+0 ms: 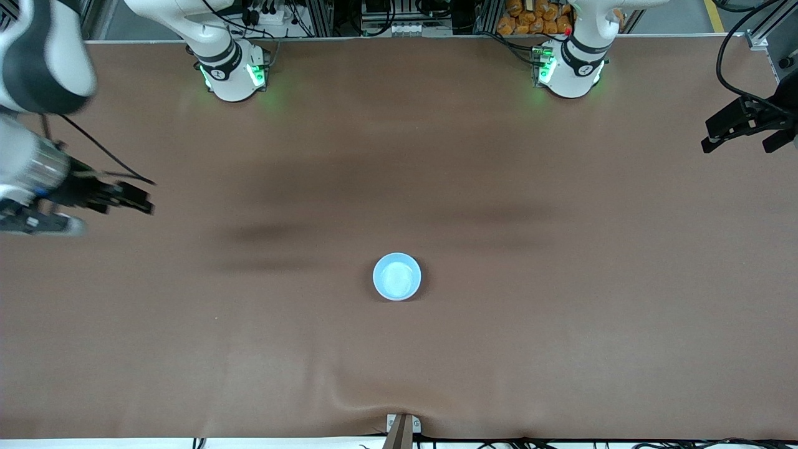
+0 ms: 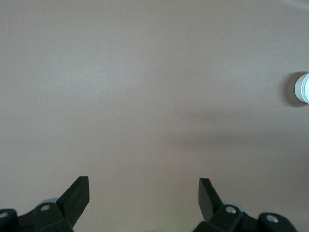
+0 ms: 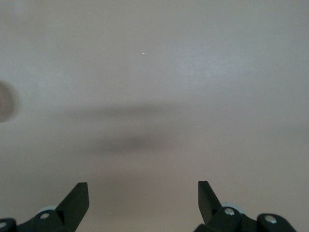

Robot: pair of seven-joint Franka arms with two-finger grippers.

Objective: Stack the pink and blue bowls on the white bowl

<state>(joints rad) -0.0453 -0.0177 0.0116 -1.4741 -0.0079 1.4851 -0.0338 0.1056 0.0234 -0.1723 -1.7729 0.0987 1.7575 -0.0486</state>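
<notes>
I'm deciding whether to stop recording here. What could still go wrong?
Only the blue bowl shows on the table; whether pink and white bowls sit beneath it cannot be told, so the stack may be incomplete. Both claws are open and empty, the left claw and right claw at the table's ends.

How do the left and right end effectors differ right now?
The left end effector hangs over the left arm's end of the table; the right end effector over the right arm's end. The left wrist view catches the blue bowl; the right's doesn't. Both are open and empty.
</notes>
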